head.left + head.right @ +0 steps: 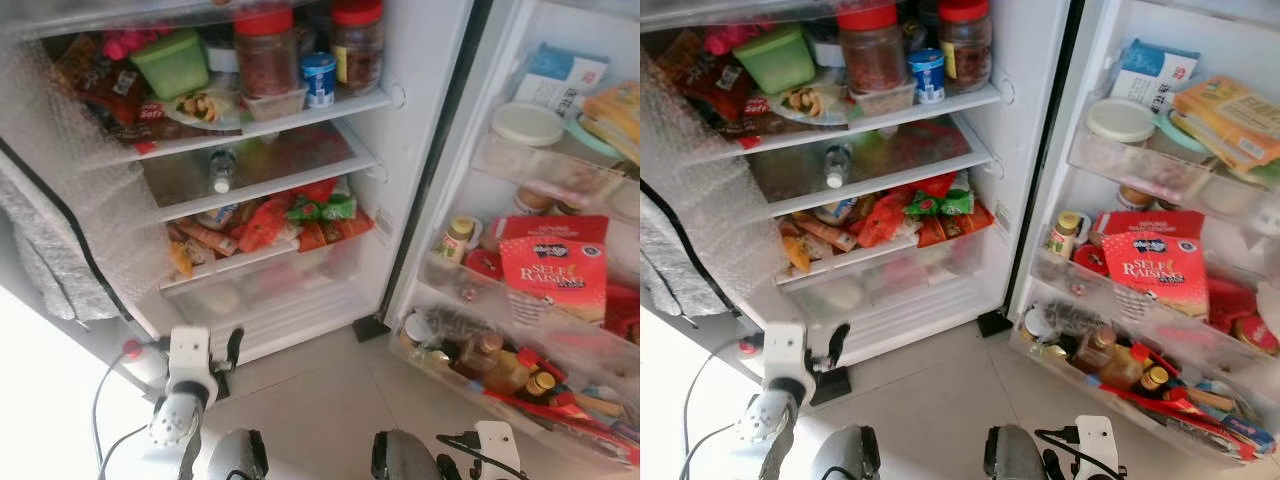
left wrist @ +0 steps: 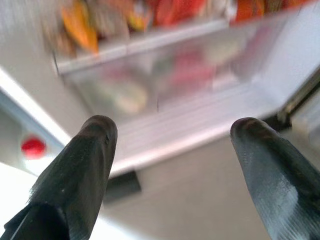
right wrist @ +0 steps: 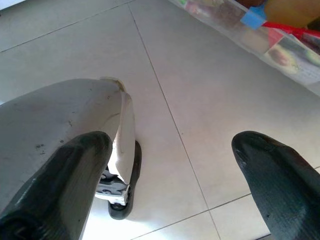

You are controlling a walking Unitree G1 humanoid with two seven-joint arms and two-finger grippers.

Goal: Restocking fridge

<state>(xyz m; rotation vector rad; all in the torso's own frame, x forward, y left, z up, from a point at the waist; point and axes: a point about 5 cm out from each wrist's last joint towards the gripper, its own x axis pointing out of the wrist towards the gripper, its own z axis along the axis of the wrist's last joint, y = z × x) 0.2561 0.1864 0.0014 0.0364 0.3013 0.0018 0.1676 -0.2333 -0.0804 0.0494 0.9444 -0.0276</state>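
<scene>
Left wrist view: left gripper (image 2: 170, 150) spread wide, empty, aimed at drawer (image 2: 175, 80) low in fridge (image 1: 420, 120). Right gripper (image 3: 170, 165) wide open, empty, over floor (image 3: 200, 100). Best to grasp stock first.

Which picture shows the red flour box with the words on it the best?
The left eye view: the red flour box sits sharp in the fridge door, its label readable. The right eye view shows it too.

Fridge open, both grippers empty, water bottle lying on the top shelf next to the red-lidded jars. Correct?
Not quite. The water bottle lies one shelf lower, alone on the second shelf; the jars are on the top shelf, per the left eye view. Left gripper and right gripper are open and empty.
</scene>
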